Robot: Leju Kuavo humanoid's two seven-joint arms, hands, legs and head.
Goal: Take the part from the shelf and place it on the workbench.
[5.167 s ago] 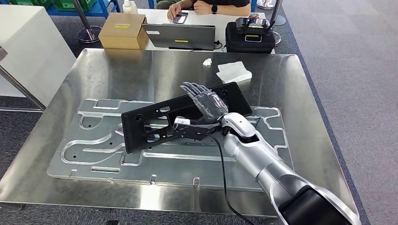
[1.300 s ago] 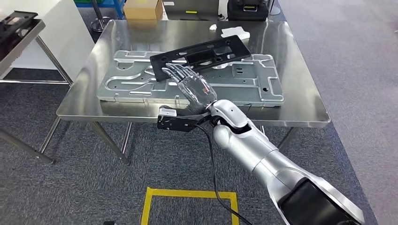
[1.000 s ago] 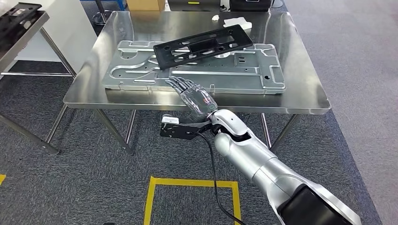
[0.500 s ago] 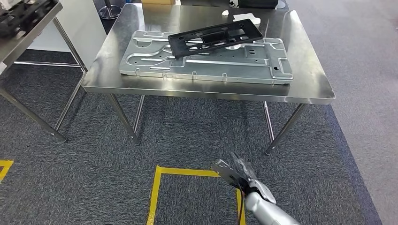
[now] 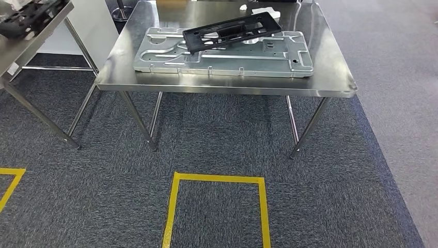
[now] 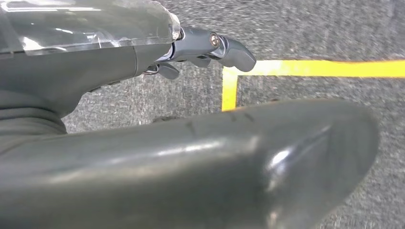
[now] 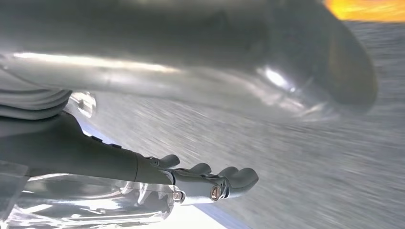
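Looking from near to far, first comes the grey carpet floor (image 5: 217, 155) with a yellow tape square (image 5: 217, 206) on it, well before the counter (image 5: 227, 85). Both hands hang low over this floor. In the left wrist view the left hand (image 6: 143, 52) holds nothing; its fingers (image 6: 229, 47) are a little bent and lie close side by side, apart from the thick thumb, and a corner of the yellow tape is on the carpet beyond them. In the right wrist view the right hand (image 7: 157, 183) also holds nothing; its fingers (image 7: 234, 179) lie side by side, slightly curled, apart from the thumb, and the floor behind them is blurred.

Farther on stands the counter, a shiny steel table on thin legs. On top of the counter lies a large flat metal plate (image 5: 289, 62) with cut channels and holes. The part (image 5: 232, 31), a long black frame with openings, rests on this plate, toward the far side of the counter, lying at an angle across the plate, with no hand near it. Beyond the part, at the far edge of the counter, something small and white (image 5: 266, 11) lies.

To the left of the counter, and apart from it, stands the shelf (image 5: 28, 39), a steel surface on slanted legs, with a dark object (image 5: 31, 15) on top; what it is I cannot tell.
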